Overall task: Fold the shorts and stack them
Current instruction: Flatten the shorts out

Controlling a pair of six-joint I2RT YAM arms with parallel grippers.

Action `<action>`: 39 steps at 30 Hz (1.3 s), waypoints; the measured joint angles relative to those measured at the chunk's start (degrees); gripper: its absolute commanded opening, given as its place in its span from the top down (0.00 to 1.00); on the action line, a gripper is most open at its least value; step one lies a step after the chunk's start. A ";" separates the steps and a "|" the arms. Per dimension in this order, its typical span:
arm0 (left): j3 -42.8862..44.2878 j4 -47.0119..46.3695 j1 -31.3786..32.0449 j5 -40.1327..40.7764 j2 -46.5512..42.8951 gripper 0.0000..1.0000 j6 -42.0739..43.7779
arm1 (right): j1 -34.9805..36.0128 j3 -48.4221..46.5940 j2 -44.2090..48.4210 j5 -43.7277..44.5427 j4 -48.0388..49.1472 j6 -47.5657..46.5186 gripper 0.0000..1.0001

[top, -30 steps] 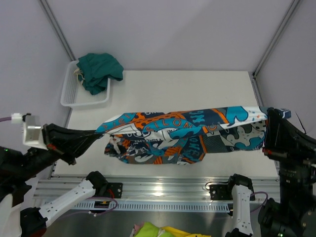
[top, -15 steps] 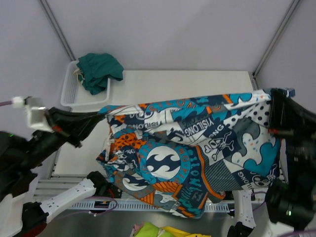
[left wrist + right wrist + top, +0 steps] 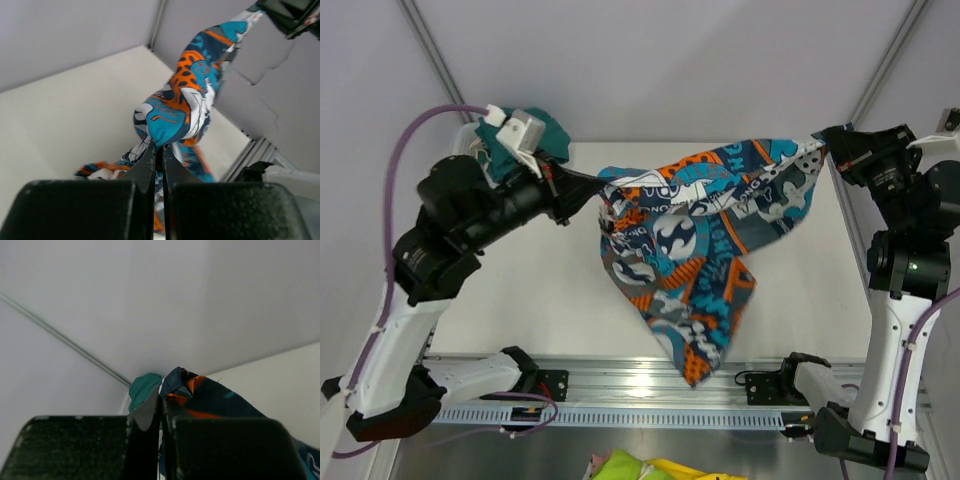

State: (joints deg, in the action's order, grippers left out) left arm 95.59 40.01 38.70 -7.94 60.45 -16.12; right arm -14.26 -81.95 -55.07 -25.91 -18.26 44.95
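Observation:
The patchwork shorts [image 3: 695, 240], printed in orange, teal, white and grey, hang in the air above the table [image 3: 520, 290], stretched between both arms with one leg dangling toward the near edge. My left gripper [image 3: 600, 187] is shut on their left corner; its wrist view shows the bunched shorts [image 3: 180, 107] pinched at the left gripper's [image 3: 159, 150] tips. My right gripper [image 3: 823, 140] is shut on the right corner, seen as the shorts [image 3: 210, 395] at the right gripper's [image 3: 161, 402] tips. The plain teal-green shorts [image 3: 558, 135] lie in the basket, mostly hidden behind the left arm.
A white mesh basket [image 3: 470, 135] stands at the table's far left corner, largely covered by the left arm. Grey walls and frame posts close in the back and sides. A metal rail [image 3: 650, 385] runs along the near edge, with yellow-green cloth [image 3: 630, 467] below it.
Both arms have swung the patchwork shorts toward the back of the table. The fabric opened out, then bunched, one leg now hanging down.

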 measured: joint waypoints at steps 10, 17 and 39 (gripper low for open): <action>-3.72 -7.96 -0.11 -9.07 -17.18 1.00 0.17 | 2.45 -11.17 12.09 0.59 0.57 -2.16 1.00; -0.31 -6.47 -0.11 -7.85 -21.92 1.00 0.24 | -1.49 -22.53 18.49 0.70 -0.26 -1.99 1.00; -34.75 -15.78 -26.40 -17.18 10.08 1.00 -15.28 | 3.45 22.91 -15.06 -1.70 -1.55 2.95 1.00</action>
State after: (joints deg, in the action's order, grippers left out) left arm 60.84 24.23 12.29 -25.12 70.52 -31.40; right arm -10.81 -59.05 -70.13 -27.62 -19.81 47.90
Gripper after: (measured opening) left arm 0.010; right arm 0.006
